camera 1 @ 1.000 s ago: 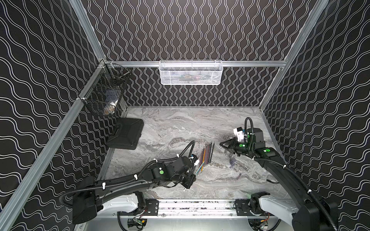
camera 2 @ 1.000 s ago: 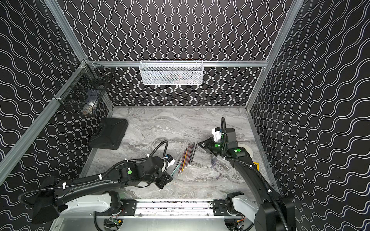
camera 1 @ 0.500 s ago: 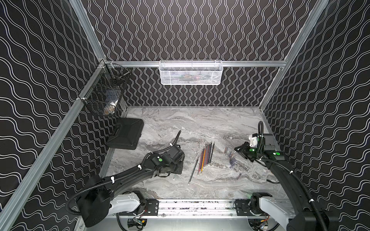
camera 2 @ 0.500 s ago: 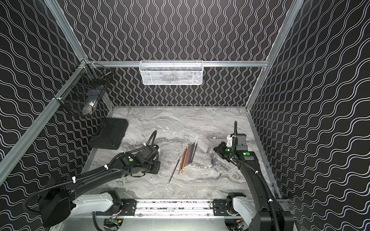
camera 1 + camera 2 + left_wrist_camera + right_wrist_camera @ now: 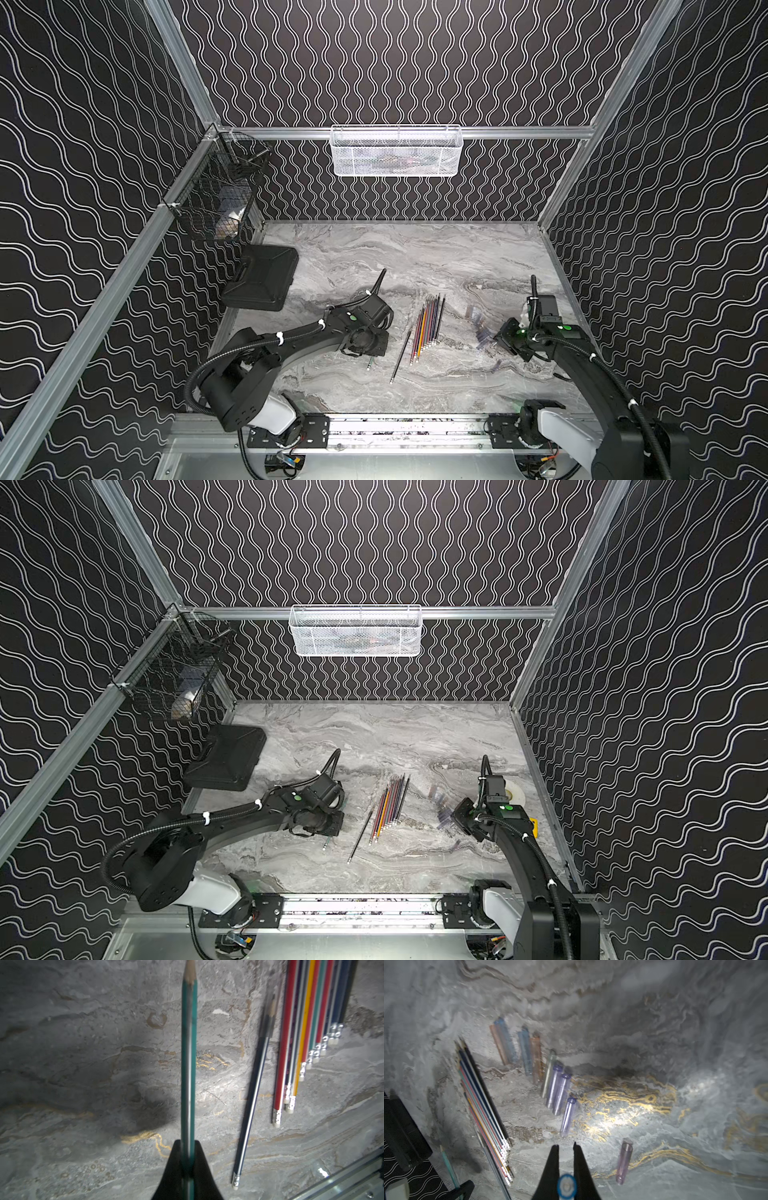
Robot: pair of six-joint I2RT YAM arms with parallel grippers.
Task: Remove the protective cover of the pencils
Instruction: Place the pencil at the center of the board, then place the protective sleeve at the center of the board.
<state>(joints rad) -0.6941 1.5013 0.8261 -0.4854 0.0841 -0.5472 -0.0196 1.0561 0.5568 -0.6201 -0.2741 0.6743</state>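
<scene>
The pencils [image 5: 428,326] [image 5: 390,804] lie in a tight row mid-table, erasers toward the front, and a black one [image 5: 401,357] lies loose beside them. My left gripper [image 5: 370,354] [image 5: 328,833] [image 5: 188,1142], left of the row, is shut on a teal pencil [image 5: 188,1053] whose sharpened tip is bare. My right gripper [image 5: 500,338] [image 5: 457,816] [image 5: 566,1146], right of the row, is shut on a blue protective cover [image 5: 566,1186], seen end-on between its fingers. Several translucent covers [image 5: 556,1093] [image 5: 478,328] lie loose on the table.
A black case [image 5: 262,278] lies at the back left under a black wire basket [image 5: 216,199]. A white mesh basket [image 5: 397,151] hangs on the back wall. A tape roll [image 5: 513,793] sits behind the right arm. The metal rail [image 5: 395,428] runs along the front.
The two grippers, closer together by the pencil row a second ago, have pulled apart: the left one a little to the left with the teal pencil, the right one to the right.
</scene>
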